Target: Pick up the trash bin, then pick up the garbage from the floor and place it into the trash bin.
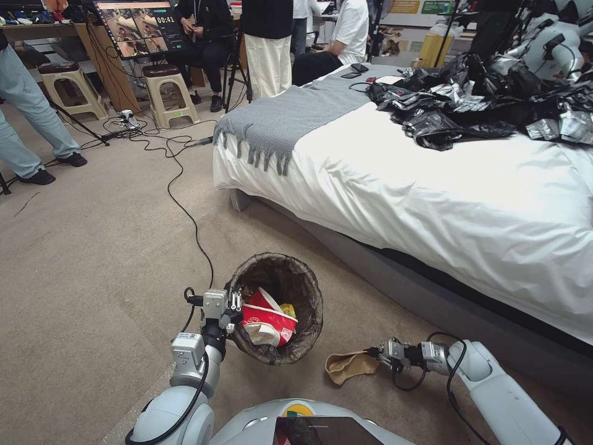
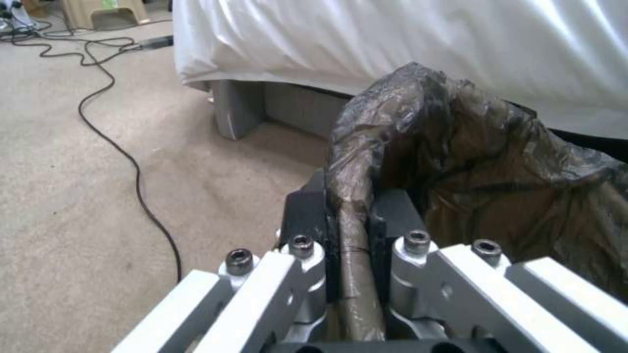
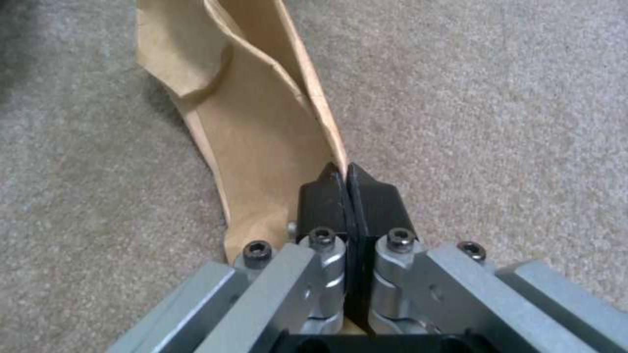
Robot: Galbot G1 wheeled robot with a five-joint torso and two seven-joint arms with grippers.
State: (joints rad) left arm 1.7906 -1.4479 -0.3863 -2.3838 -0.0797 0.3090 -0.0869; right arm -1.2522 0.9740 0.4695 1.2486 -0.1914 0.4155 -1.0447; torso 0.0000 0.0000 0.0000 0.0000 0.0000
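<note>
two jobs make up this task, and the first one looks done. the left gripper [image 2: 350,215] is pinched tight on the rim of the bin [image 1: 277,308], one finger inside and one outside, with the brown bag [image 2: 484,171] squeezed between them. the bin sits near the robot, a bit to the left, between the robot and the bed [image 1: 432,185]. i cannot tell if the bin is off the carpet [image 1: 92,259] or resting on it.

some garbage is in the bin already. a red and white carton [image 1: 267,321] lies in there, with a bit of yellow wrapper [image 1: 288,309] just beside it.

the second job is part way along. the right gripper [image 3: 347,184] is low down on the right, just right of the bin. its fingers are closed almost all the way, and they nip the edge of a tan paper [image 3: 255,147]. the paper lies on the carpet between the bin and the gripper, near the bin but not touching it. it is bent and curled but still looks to rest on the floor, so i think it is grabbed but not yet lifted.

what is left, i think: lift the tan paper, carry it left over the bin, and let it drop in. i see no other litter on the carpet near the robot. the black plastic [image 1: 469,105] is far off on top of the bed.
</note>
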